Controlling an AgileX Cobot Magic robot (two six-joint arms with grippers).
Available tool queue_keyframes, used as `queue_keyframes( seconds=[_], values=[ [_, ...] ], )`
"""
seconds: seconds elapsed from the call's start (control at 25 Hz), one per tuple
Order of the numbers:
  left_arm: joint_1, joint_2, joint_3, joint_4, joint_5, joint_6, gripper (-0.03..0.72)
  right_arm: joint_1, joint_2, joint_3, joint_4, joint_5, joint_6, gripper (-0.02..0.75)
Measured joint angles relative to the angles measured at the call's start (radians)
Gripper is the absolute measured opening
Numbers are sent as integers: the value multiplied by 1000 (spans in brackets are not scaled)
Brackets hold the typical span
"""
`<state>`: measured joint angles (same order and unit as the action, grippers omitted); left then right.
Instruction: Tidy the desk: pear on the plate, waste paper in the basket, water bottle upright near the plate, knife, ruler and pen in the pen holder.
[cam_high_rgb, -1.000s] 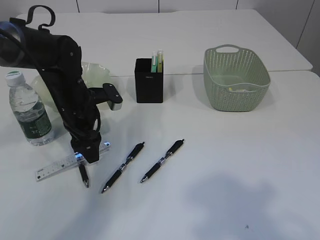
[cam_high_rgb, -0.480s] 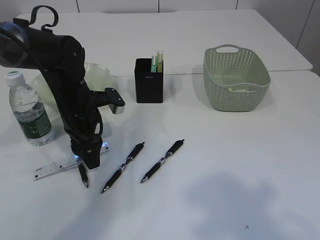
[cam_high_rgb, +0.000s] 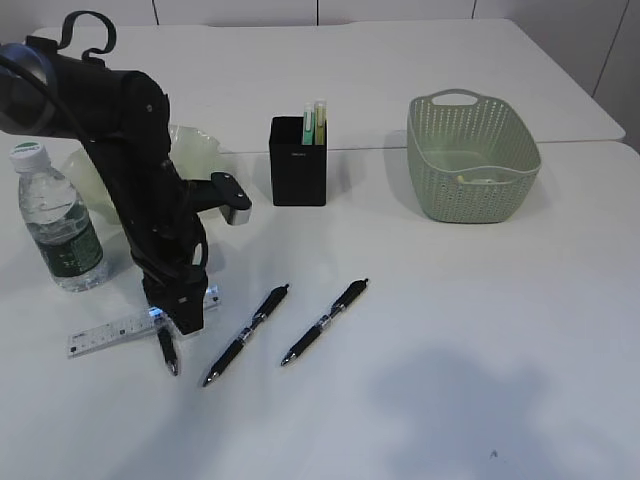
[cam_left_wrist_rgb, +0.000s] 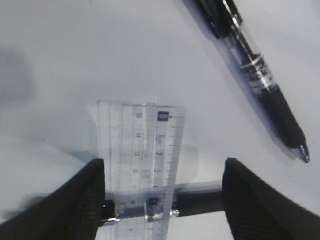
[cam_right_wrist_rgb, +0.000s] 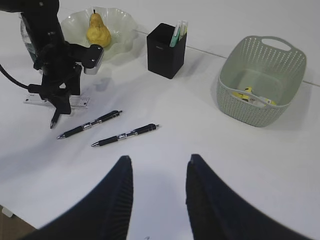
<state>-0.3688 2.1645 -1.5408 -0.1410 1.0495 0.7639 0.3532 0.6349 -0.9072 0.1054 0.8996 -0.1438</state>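
My left gripper (cam_high_rgb: 177, 318) (cam_left_wrist_rgb: 165, 197) is open and down on the table. Its fingers straddle the clear ruler (cam_high_rgb: 105, 335) (cam_left_wrist_rgb: 142, 150) and a black pen (cam_high_rgb: 168, 355) (cam_left_wrist_rgb: 200, 204) that crosses it. Two more black pens (cam_high_rgb: 247, 333) (cam_high_rgb: 325, 321) lie to its right; one also shows in the left wrist view (cam_left_wrist_rgb: 255, 75). The pear (cam_right_wrist_rgb: 98, 31) sits on the pale green plate (cam_right_wrist_rgb: 125, 22). The water bottle (cam_high_rgb: 55, 225) stands upright left of the arm. Yellow waste paper (cam_right_wrist_rgb: 252, 96) lies in the basket (cam_high_rgb: 470, 160). My right gripper (cam_right_wrist_rgb: 157, 170) is open and empty, high above the table's front.
The black pen holder (cam_high_rgb: 298, 165) stands at the back centre with a green and a yellow-white item in it. The left arm hides part of the plate (cam_high_rgb: 195, 145) in the exterior view. The table's front right is bare white surface.
My left gripper has shifted slightly toward the table's front over the ruler and pen. The ruler's left end has moved a little. The right arm has not moved.
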Motion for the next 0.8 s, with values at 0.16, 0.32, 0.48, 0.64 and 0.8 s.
queue_keyframes(
  seconds=[0.16,0.32,0.48,0.64,0.8],
  values=[
    [0,0,0,4,-27,0,493,0,0,0,0,0,0,299],
    [0,0,0,4,-41,0,471,0,0,0,0,0,0,299],
    [0,0,0,10,-54,0,461,0,0,0,2,0,0,300],
    [0,0,0,17,-64,0,459,0,0,0,2,-2,0,299],
    [0,0,0,40,-64,0,457,0,0,0,2,-2,0,299]
  ],
)
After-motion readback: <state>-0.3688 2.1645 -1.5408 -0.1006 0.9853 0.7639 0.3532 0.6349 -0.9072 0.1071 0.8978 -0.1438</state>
